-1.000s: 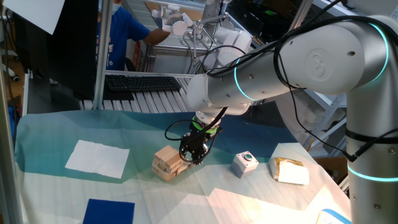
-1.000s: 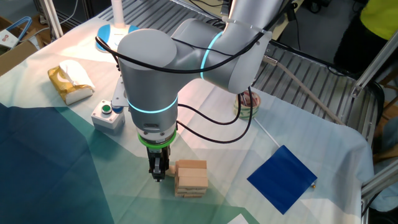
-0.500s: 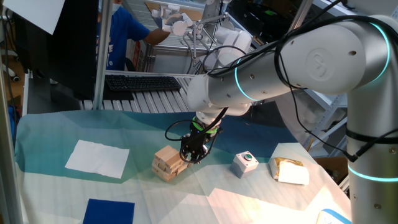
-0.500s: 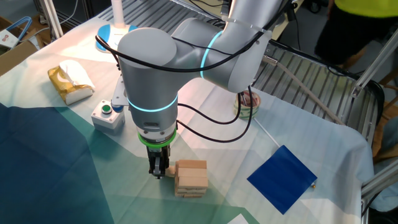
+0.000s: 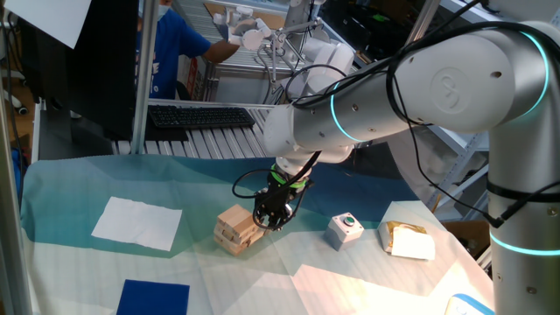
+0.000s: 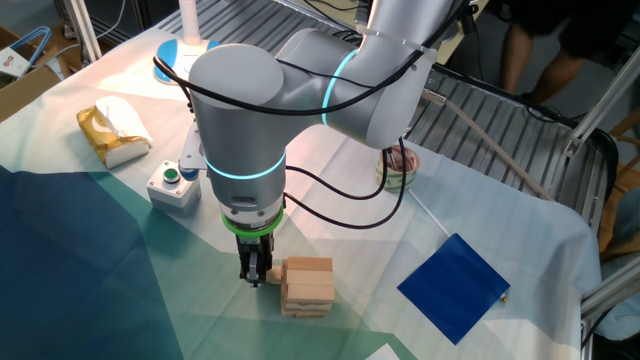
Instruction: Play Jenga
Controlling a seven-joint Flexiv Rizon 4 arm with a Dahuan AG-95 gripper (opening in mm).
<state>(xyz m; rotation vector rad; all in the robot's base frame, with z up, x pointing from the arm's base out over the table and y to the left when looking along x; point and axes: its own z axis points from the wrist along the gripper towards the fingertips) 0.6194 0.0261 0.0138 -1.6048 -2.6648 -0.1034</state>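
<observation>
The Jenga stack (image 5: pixel 236 229) is a small pile of light tan wooden blocks in crosswise layers, standing near the middle of the cloth-covered table. It shows again in the other fixed view as the Jenga stack (image 6: pixel 306 285). My gripper (image 5: pixel 269 220) points straight down right beside the stack, its tips at about mid-height of the stack. In the other fixed view the gripper (image 6: pixel 255 278) stands at the stack's left side, where a short tan block end sticks out toward the dark fingers. The fingers are close together. Whether they grip that block end is hidden.
A white cube with a green button (image 5: pixel 345 230) and a white-and-tan packet (image 5: pixel 407 240) lie to the right of the stack. A white sheet (image 5: pixel 137 222) and a blue square (image 5: pixel 154 297) lie to the left. A tape roll (image 6: pixel 398 170) sits behind the arm.
The arm and the stack stand where they were. Any narrowing of the fingers is too small to see. A person behind the table has shifted.
</observation>
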